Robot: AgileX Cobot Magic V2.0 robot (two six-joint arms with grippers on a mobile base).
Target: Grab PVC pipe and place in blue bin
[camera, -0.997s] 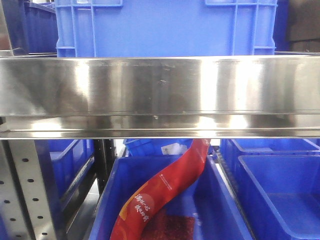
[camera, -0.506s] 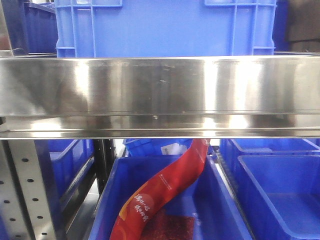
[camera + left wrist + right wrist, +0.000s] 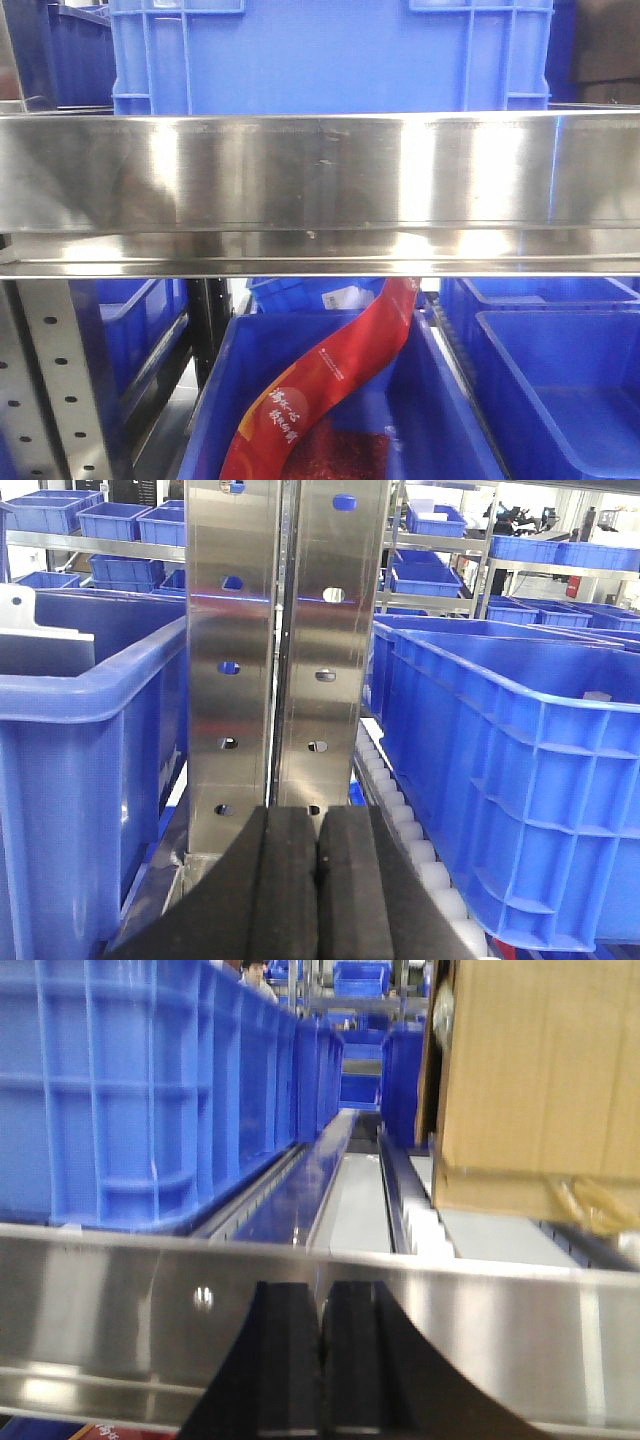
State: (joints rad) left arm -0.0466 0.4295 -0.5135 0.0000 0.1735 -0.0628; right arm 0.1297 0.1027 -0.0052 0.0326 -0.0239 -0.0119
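Steel rack between the arms and the blue bins

Left gripper (image 3: 318, 880) is pressed together, empty, facing a perforated steel upright (image 3: 285, 650) between two blue bins (image 3: 520, 780); right gripper (image 3: 320, 1360) likewise closed before a steel rail (image 3: 480, 1330), cardboard box (image 3: 540, 1080) beyond. No PVC pipe shows in any view; a red bag (image 3: 320, 390) lies in the lower bin

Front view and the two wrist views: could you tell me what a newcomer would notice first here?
In the front view, a shiny steel shelf rail spans the frame, with a blue crate above it and a red printed packet curving out of a blue bin below. The left gripper faces a perforated steel upright, pads together. The right gripper, also closed, looks past a cardboard box. No PVC pipe shows.
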